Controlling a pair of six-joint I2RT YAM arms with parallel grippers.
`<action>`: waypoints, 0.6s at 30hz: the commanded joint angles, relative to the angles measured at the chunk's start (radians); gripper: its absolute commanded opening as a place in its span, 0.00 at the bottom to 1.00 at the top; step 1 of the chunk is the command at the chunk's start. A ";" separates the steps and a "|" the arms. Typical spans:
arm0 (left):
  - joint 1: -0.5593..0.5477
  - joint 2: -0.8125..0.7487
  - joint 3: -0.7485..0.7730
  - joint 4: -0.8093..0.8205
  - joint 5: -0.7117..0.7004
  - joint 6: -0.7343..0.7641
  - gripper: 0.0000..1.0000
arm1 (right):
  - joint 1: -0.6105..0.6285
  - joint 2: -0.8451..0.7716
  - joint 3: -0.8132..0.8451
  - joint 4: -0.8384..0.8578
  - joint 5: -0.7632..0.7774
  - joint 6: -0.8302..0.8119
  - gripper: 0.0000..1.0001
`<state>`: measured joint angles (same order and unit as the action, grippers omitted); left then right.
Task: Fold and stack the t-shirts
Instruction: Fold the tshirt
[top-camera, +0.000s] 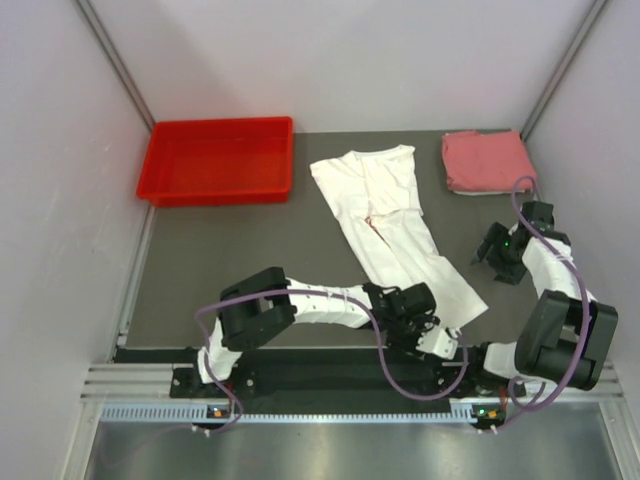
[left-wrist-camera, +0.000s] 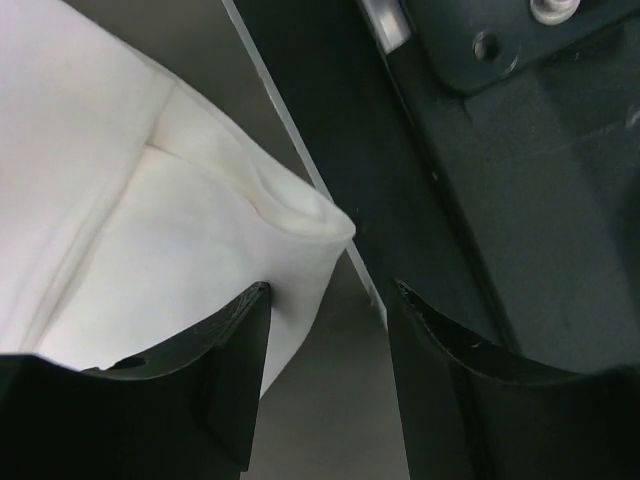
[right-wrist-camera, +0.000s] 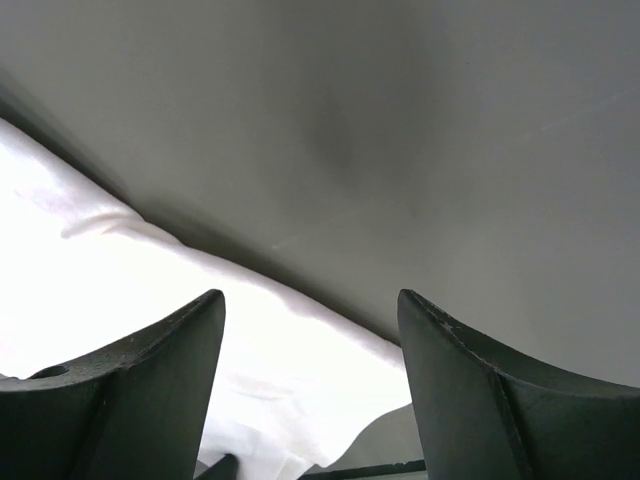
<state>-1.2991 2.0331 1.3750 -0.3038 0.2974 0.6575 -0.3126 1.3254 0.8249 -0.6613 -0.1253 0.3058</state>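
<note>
The white t-shirt lies folded into a long strip, running diagonally from near the table's back edge to its near edge. A sliver of red print shows at the fold. The pink-red folded t-shirt lies at the far right. My left gripper is open at the white shirt's near corner. In the left wrist view that corner reaches between the jaws, by the left finger. My right gripper is open and empty, just right of the shirt. Its wrist view shows the shirt's edge under it.
A rigid red plastic bin stands at the far left. The table's near edge and the black base rail lie right beside my left gripper. White walls close in the table on three sides.
</note>
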 joint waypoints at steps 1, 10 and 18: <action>-0.022 0.038 0.018 0.054 0.002 0.013 0.55 | -0.013 -0.035 -0.012 -0.029 0.007 -0.020 0.70; -0.023 -0.022 -0.069 0.117 -0.052 -0.021 0.03 | -0.013 -0.061 -0.066 -0.021 -0.051 -0.025 0.70; -0.006 -0.165 -0.238 0.146 -0.123 -0.007 0.00 | -0.011 -0.087 -0.105 -0.024 -0.122 -0.010 0.68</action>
<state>-1.3327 1.9362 1.1873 -0.1345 0.2390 0.6380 -0.3134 1.2819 0.7265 -0.6804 -0.2031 0.2909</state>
